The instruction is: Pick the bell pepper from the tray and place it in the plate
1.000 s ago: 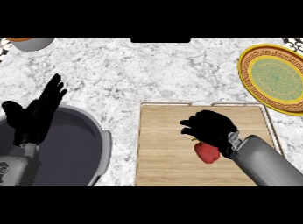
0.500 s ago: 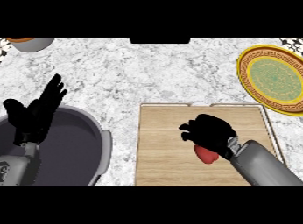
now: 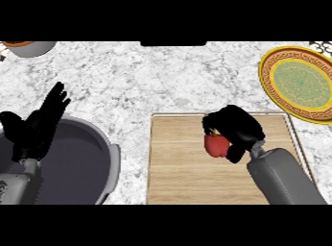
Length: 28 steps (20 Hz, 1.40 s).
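We note right hand (image 3: 234, 126) curled round bell pepper (image 3: 214, 145) over tray (image 3: 179, 168). Left hand (image 3: 36, 126) rests spread at 9 o'clock. We advise lifting clear, carrying toward plate (image 3: 271, 60) at 1 o'clock.

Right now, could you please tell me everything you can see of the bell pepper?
The bell pepper is red and glossy, with a pale yellow-green stem end at its top. Only its left side shows; the right hand curls round it and hides the rest. It sits over the wooden tray, well short of the plate.
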Each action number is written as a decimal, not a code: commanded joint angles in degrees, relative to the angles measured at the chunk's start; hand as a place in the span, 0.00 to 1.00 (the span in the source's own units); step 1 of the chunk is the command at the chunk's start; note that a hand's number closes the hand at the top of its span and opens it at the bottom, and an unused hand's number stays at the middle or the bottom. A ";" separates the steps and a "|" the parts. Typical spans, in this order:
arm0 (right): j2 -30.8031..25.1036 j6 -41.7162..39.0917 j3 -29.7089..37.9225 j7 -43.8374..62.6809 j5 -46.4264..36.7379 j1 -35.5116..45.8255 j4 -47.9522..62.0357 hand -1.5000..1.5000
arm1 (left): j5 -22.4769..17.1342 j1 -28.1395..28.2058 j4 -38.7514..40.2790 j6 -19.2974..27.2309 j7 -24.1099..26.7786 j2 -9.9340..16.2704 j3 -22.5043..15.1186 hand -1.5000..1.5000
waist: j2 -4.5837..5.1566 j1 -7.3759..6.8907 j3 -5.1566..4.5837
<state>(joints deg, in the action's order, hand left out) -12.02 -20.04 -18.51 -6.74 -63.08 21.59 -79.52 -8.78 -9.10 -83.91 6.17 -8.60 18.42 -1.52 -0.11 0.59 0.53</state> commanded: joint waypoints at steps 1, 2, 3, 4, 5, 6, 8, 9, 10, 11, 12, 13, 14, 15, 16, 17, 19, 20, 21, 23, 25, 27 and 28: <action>6.03 5.83 12.83 9.70 4.38 3.30 1.71 1.00 | -0.41 0.30 1.26 -0.50 -0.82 -0.62 -0.37 0.50 | 0.48 -0.19 -0.44; 8.93 11.32 12.81 11.46 3.76 1.93 -0.48 1.00 | 0.73 1.03 2.08 0.11 0.62 -1.02 -0.84 0.50 | 0.37 0.29 -0.43; 8.34 13.80 14.81 11.77 3.52 3.83 -0.72 1.00 | 0.51 0.88 1.99 0.65 -0.26 -0.90 -0.20 0.50 | 0.35 -0.18 -0.44; 8.43 17.64 15.29 12.82 1.81 4.62 -2.11 1.00 | 1.25 1.69 2.01 0.47 0.37 -1.09 -1.09 0.50 | 0.26 -0.21 -0.45; 8.89 20.51 15.78 14.10 0.79 3.94 -3.38 1.00 | 1.22 0.33 1.74 1.15 -1.32 -1.64 -1.33 0.50 | 0.16 0.25 -0.44; 8.28 22.87 16.96 14.49 0.11 4.62 -4.90 1.00 | 0.48 0.98 1.81 0.23 0.00 -0.50 0.03 0.50 | 0.09 0.02 -0.49; 8.81 27.90 18.00 17.56 -3.32 5.58 -4.38 1.00 | 0.21 0.43 3.38 -0.25 0.89 -1.00 0.16 0.50 | 0.30 -0.17 -0.54; 8.61 28.18 18.40 19.22 -4.29 5.43 -5.34 1.00 | 0.50 0.03 2.73 -0.41 -0.62 0.11 0.43 0.50 | 0.14 -0.22 -0.53; 8.16 30.50 21.02 19.25 -3.88 7.20 -2.83 1.00 | -0.21 0.30 -1.21 -0.53 -4.29 0.32 -0.28 0.50 | 0.13 -1.07 -0.46; 8.95 30.72 21.57 21.11 -4.41 8.88 -0.83 1.00 | 1.16 -2.25 1.37 0.13 -3.10 -0.97 -1.08 0.50 | 0.30 -0.72 -0.51; 6.71 28.14 23.73 21.00 -1.80 7.89 -5.18 1.00 | -0.20 0.67 2.77 -1.52 -0.37 -0.23 0.62 0.50 | 0.12 -0.38 -0.54; 5.61 27.56 26.47 21.03 0.12 10.73 -2.87 1.00 | -0.14 1.45 2.70 -2.23 1.94 0.11 1.18 0.50 | 0.20 -0.77 -0.54; 6.72 29.59 27.47 19.79 2.36 8.78 -1.93 1.00 | 1.06 1.93 1.68 -0.44 -0.26 -2.36 -1.27 0.50 | 0.20 -0.74 -0.50; 5.58 27.34 28.50 21.37 2.95 10.75 -2.75 1.00 | 2.49 -0.33 3.90 1.14 -0.09 -3.30 -1.39 0.50 | 0.20 -0.42 -0.53; 4.68 29.48 30.56 20.07 4.14 9.24 -1.02 1.00 | 0.87 0.32 0.97 -1.12 -2.48 -0.13 0.34 0.50 | 0.17 -0.74 -0.50; 2.80 30.09 32.94 19.41 5.12 10.53 1.69 1.00 | 0.26 1.10 -0.42 -2.24 -2.07 0.24 0.46 0.50 | 0.20 -1.00 -0.49; 0.66 29.50 36.80 16.32 10.75 12.50 4.49 1.00 | 1.49 -1.26 2.78 -0.50 -2.08 -0.98 0.69 0.50 | 0.35 -0.81 -0.49; -2.14 29.94 38.19 13.72 11.12 13.38 8.86 1.00 | 0.91 -3.00 5.38 -1.60 -0.67 -1.14 1.37 0.50 | 0.47 -0.81 -0.50; -0.92 33.28 38.07 12.31 10.60 10.38 10.34 1.00 | 1.86 1.33 3.03 -1.24 0.70 -2.40 -0.40 0.50 | 0.39 -1.08 -0.49; -4.58 33.18 40.37 12.13 11.10 13.56 14.81 1.00 | 2.04 0.79 0.34 -1.38 -1.28 -1.68 -0.21 0.50 | 0.33 -1.29 -0.49; -7.67 33.62 42.44 9.18 12.84 15.39 19.70 1.00 | 1.63 0.96 3.26 -2.36 0.95 -2.12 0.44 0.50 | 0.43 -1.34 -0.49; -9.93 35.56 44.72 3.44 15.10 13.32 24.59 1.00 | 2.23 -2.68 4.56 -1.51 -0.34 -1.86 1.19 0.50 | 0.57 -1.08 -0.46; -11.43 35.21 44.90 4.88 14.56 19.13 30.06 1.00 | 2.34 -2.39 5.82 -2.20 1.78 -2.65 0.84 0.50 | 0.64 -1.54 -0.48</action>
<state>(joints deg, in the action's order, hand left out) -18.69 13.76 22.94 2.14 -50.77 36.28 -59.95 -7.40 -10.66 -82.45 4.16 -7.96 16.93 -0.61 -0.01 -0.68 0.51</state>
